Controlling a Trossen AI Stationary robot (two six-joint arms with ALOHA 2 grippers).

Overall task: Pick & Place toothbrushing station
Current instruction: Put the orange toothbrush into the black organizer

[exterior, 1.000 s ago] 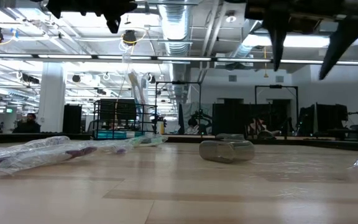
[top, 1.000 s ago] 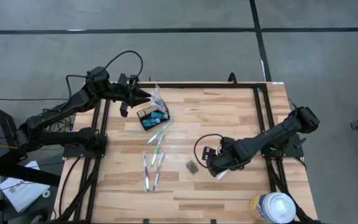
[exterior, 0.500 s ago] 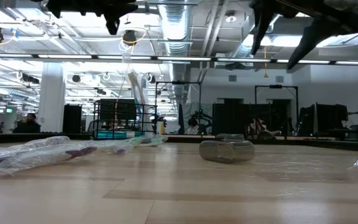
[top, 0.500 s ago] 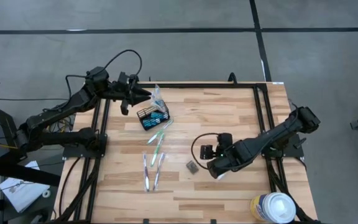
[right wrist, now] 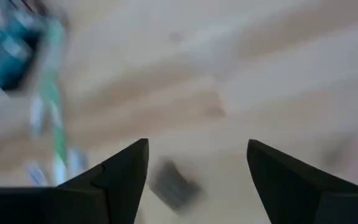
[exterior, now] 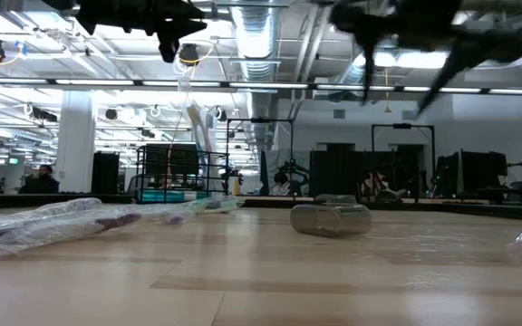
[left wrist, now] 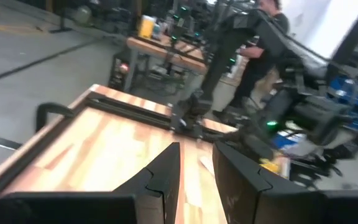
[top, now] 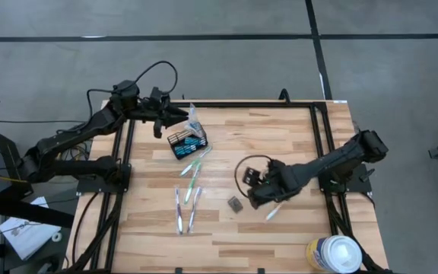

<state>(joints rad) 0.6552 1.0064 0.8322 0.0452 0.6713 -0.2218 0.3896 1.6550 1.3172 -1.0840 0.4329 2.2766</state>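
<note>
The black wire-mesh caddy (top: 187, 142) stands on the table's far left part with blue tubes in it. A clear packet (top: 192, 116) sticks up out of it. Green and white toothbrushes (top: 192, 169) and two wrapped ones (top: 185, 211) lie on the wood nearer me. My left gripper (top: 181, 116) hovers beside the packet's top, its fingers (left wrist: 166, 177) a narrow gap apart with nothing between them. My right gripper (top: 255, 199) hangs open above the table, just right of the small dark grey block (top: 235, 203). In the right wrist view that block (right wrist: 174, 183) shows blurred between the fingers.
A white toothbrush (top: 274, 211) lies on the wood just right of my right gripper. A large white round canister (top: 333, 253) stands at the near right corner. Black frame rails (top: 322, 144) run along the table's sides. The middle and far right of the tabletop are bare wood.
My right gripper has moved toward the table's left edge, closer to the grey block, and has turned a little, staying open. The white toothbrush that lay under it now shows beside it. My left gripper has rolled slightly in place.
</note>
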